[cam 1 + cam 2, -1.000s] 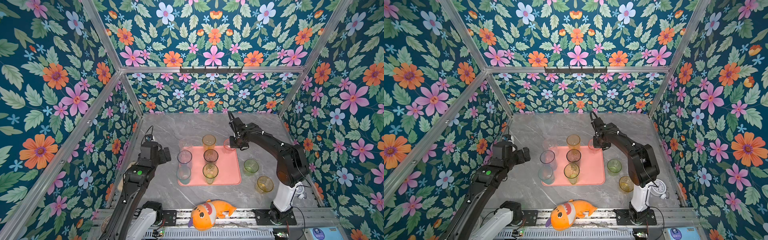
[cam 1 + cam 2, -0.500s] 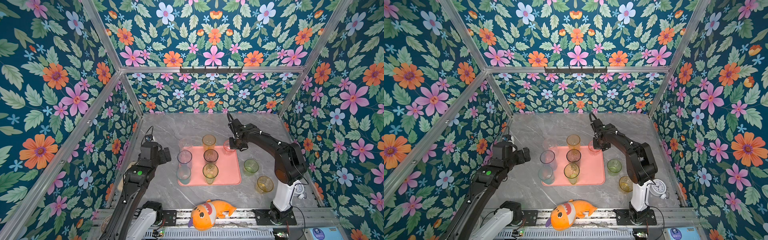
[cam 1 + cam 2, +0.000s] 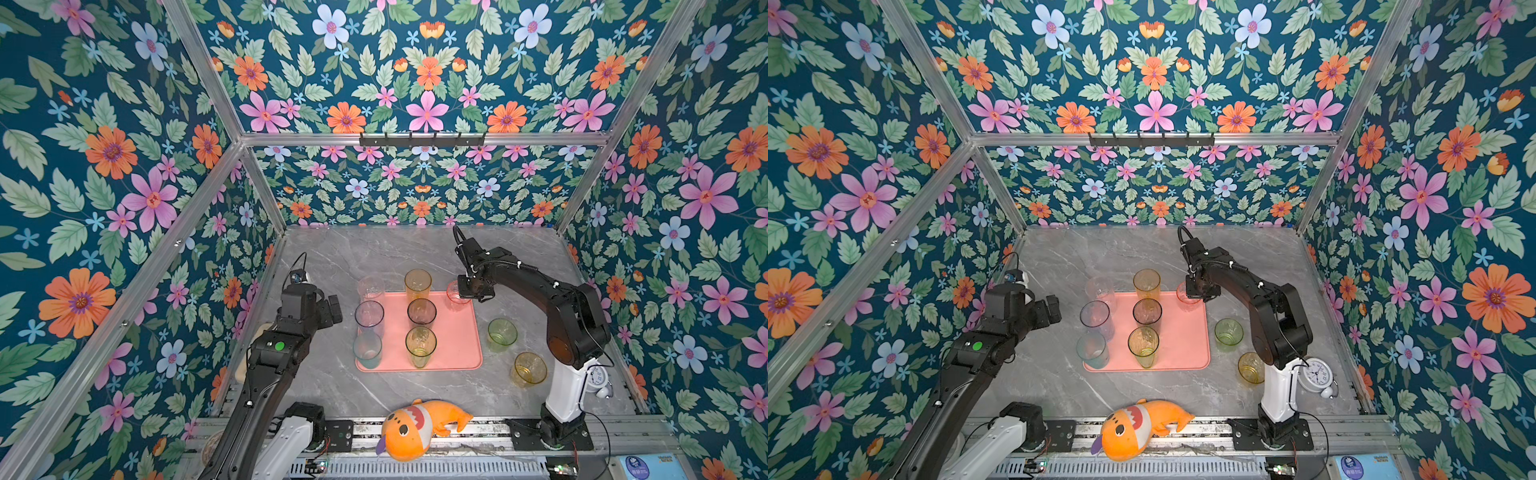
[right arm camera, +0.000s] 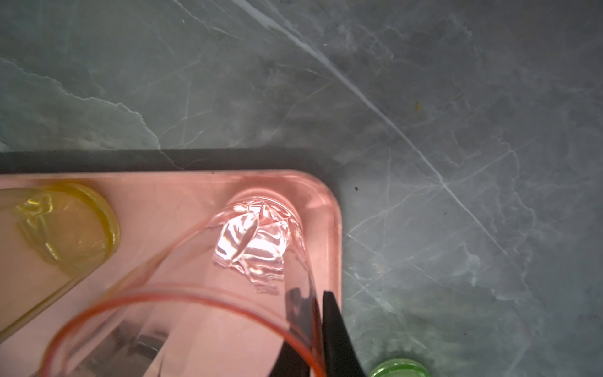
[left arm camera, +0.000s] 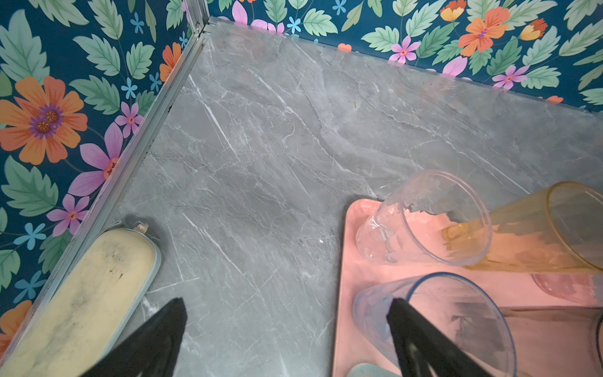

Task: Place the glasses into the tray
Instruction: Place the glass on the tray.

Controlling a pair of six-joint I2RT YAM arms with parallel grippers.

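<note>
Since two short glasses stand on the bare table (image 3: 374, 249), the task is judged well advanced but not finished. Nearest, at the front rail, an orange plush toy (image 3: 419, 428) is laid. Off to the right a blue label (image 3: 1352, 467) is fixed, its print too small to be read. The numerals on the white alarm clock (image 3: 1316, 376) by the right arm's base cannot be read with confidence either.

Just beyond, the yellow glass (image 3: 528, 369) and then the green glass (image 3: 502, 332) are seen upright on the table, both off the right edge of the tray (image 3: 457, 345). Six glasses are stood on the tray:
- the teal glass (image 3: 368, 351) and olive-yellow glass (image 3: 421, 347) at the near edge
- the blue-grey glass (image 3: 369, 318) and smoke-grey glass (image 3: 422, 313) in the middle row
- the clear glass (image 3: 371, 286) and amber glass (image 3: 417, 284) at the far edge

The left gripper (image 5: 287, 306) is held beside the tray's left edge, jaws spread wide with nothing between them.

At the tray's far right corner the pink glass (image 4: 254, 241) is held upright by the right gripper (image 4: 313, 303). Its jaws are pinched on the glass wall — one finger inside the rim, one outside. The step in hand is judged to be the setting-down of this glass, though whether its base already rests on the tray cannot be told. A short lowering is called for next until the base is seated inside the rim. A release and a straight lift should follow, so that the glass is not tipped toward the amber one nearby.

No brand or lettering is seen on any glass or on the tray.
</note>
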